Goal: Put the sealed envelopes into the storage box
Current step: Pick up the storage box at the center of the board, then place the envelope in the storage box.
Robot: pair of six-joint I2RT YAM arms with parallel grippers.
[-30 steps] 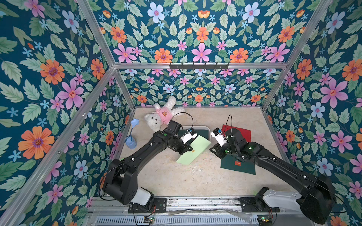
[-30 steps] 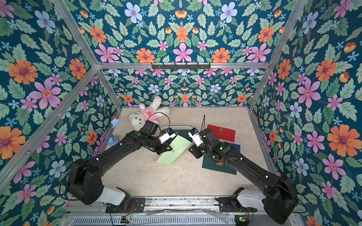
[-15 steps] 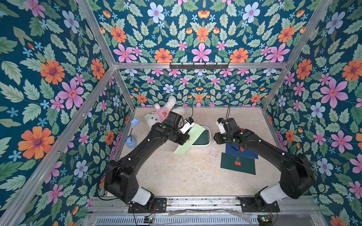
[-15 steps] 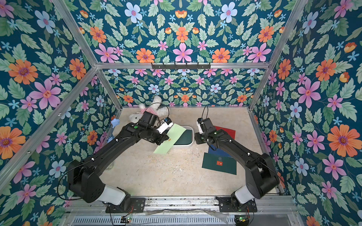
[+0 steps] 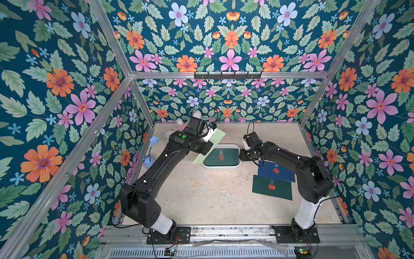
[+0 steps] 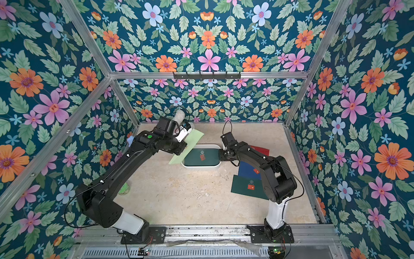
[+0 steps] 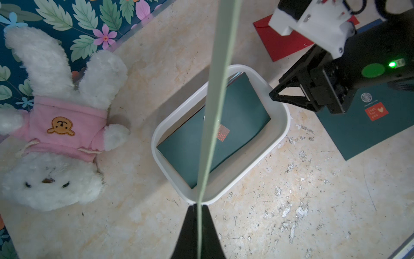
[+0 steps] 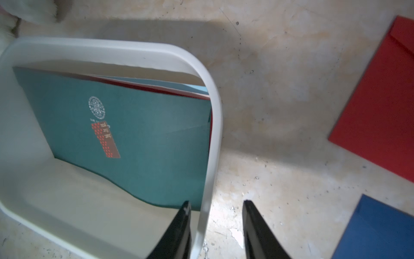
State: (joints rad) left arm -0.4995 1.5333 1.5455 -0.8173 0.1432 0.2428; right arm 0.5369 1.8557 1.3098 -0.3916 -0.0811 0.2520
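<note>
Only the right arm has closed in on the box point(image 5: 220, 166). Clamped on the pale green envelope point(image 5: 216, 138), the left gripper point(image 7: 198, 207) has lifted it to hang slanted over the box's left end; the right gripper point(image 8: 216, 204), jaws apart, straddles the right rim. Drop-in step, I'd say: next it needs lowering flat and releasing. Inside, a dark green envelope point(image 8: 156, 134) tops a red edge point(image 8: 156, 88) and a light blue edge point(image 8: 195, 88). The navy envelope point(image 5: 277, 171), second dark green envelope point(image 5: 272, 187) and red envelope point(image 6: 259, 150) wait outside.

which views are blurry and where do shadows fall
Right wrist view: the white plastic storage box rim and the dark green paper envelope in it are smeared, and shadow darkens the beige table beyond. Left wrist view: the edge-on light green paper envelope is soft. Both top views: sharp, evenly lit.
</note>
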